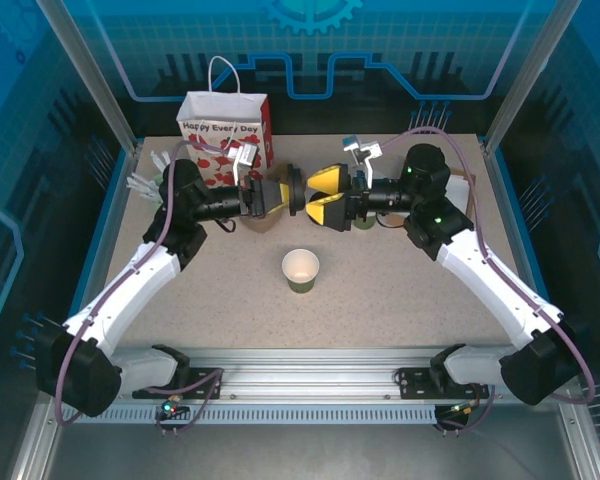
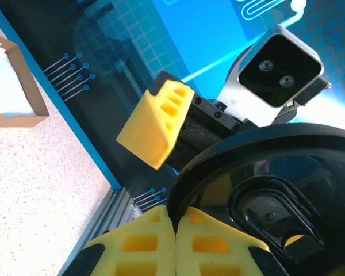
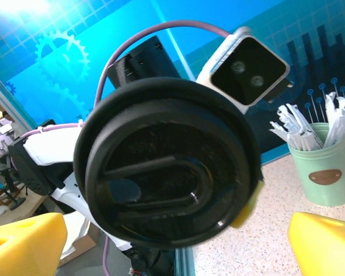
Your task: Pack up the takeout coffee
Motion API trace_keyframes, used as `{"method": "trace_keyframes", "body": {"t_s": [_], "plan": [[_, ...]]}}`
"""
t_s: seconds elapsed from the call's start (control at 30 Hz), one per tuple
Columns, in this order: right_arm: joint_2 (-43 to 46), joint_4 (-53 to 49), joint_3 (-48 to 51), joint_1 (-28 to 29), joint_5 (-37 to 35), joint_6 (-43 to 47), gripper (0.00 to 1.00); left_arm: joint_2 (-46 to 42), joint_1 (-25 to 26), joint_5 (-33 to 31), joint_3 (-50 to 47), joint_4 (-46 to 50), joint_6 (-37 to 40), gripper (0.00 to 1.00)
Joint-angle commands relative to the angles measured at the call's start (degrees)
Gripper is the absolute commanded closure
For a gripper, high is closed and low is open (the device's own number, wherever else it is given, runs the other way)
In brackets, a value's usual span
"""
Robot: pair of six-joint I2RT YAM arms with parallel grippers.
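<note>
Lid (image 3: pixel 167 167): black, round, held in mid-air on edge, its top face turned square to the right wrist camera.

Left gripper (image 2: pixel 173 221): fingers pressed together on the lid's rim and pinching it at one spot. The rest of the disc hangs free.

Right gripper (image 1: pixel 318 196): jaws wide apart, pointing at the lid from the opposite side. One yellow finger (image 2: pixel 155 123) sits just beside the rim. From above, the fingers seem to stop just short of the disc, but I cannot tell whether they touch it.

Both arms are stretched inward, forearms about level, and the wrists meet nose to nose above the middle of the table (image 1: pixel 400 290), in front of the bag (image 1: pixel 225 125).

Cup (image 1: pixel 300 268): green, white inside, upright and lidless. It stands alone on the table, well apart from the lid, toward the bases and about midway between the arms.

Judgement: the coffee is in two parts. The lid lies straight ahead of the right gripper, with its flat plane across that gripper's line of approach. The next move looks like a handover, or turning the lid flat for the cup below.
</note>
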State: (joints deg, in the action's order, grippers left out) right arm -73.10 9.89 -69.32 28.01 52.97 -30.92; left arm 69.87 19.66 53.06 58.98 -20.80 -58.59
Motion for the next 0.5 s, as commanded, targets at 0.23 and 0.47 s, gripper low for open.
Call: {"method": "trace_keyframes", "body": {"t_s": [0.23, 0.47], "plan": [[-1.5, -6.1, -5.65, 2.31, -1.35, 5.23, 0.01, 1.59, 1.08, 3.54, -0.45, -4.1, -1.77, 0.95], [-0.93, -7.21, -5.61, 2.4, -1.72, 5.94, 0.07, 2.03, 1.2, 2.87, -0.26, -4.52, -2.45, 0.95]]}}
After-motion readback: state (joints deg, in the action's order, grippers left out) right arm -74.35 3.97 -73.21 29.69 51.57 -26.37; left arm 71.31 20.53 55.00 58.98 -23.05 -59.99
